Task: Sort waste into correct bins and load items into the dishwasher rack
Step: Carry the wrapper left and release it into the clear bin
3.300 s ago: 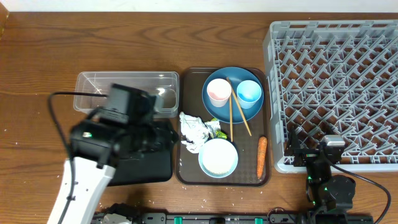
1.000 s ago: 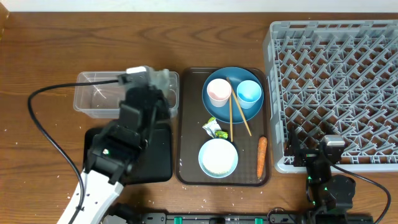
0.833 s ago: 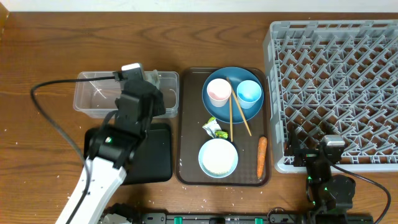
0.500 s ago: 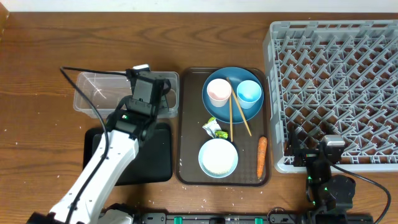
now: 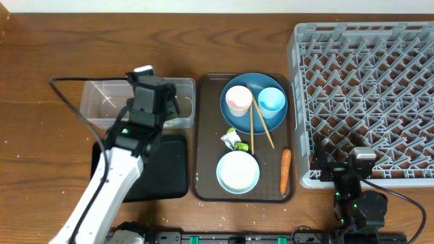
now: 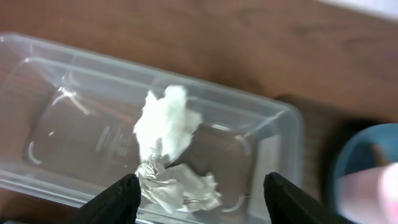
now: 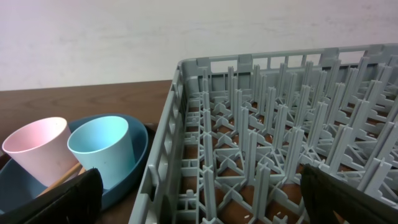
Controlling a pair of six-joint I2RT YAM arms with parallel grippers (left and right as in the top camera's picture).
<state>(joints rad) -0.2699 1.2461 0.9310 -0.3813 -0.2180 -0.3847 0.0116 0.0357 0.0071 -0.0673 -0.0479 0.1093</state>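
The left jaws are standing wide open, their two dark fingers (image 6: 121, 199) showing at the bottom edge of the left wrist view and gripping nothing. Just ahead of them and between them, the tissue (image 6: 168, 149) is lying crumpled on the floor of the tub (image 6: 74, 118), apart from both fingers. Past the tub, bare wooden surface (image 6: 186, 37) is showing. Off to these jaws' right, the plate (image 6: 351, 158) and a blurred pink cup (image 6: 379, 193) are edging into the picture.

From overhead, the left arm (image 5: 146, 108) is reaching over the tub's right half, with the black tray (image 5: 173, 166) lying on the near side of it. To its right, on the brown tray (image 5: 207, 135), a green scrap (image 5: 234, 140), the bowl (image 5: 237, 171) and the carrot (image 5: 285, 171) are sitting nearest. The chopsticks (image 5: 254, 125) are leaning across the plate beyond them.

The right jaws are also standing open and empty, their fingers (image 7: 68, 199) sitting at the two bottom corners of the right wrist view. Straight ahead of them the rack (image 7: 261, 137) is filling the view, its pegs holding nothing. Ahead and to their left, the pink cup and the blue cup (image 7: 102, 149) are standing upright, slightly apart, on the plate.
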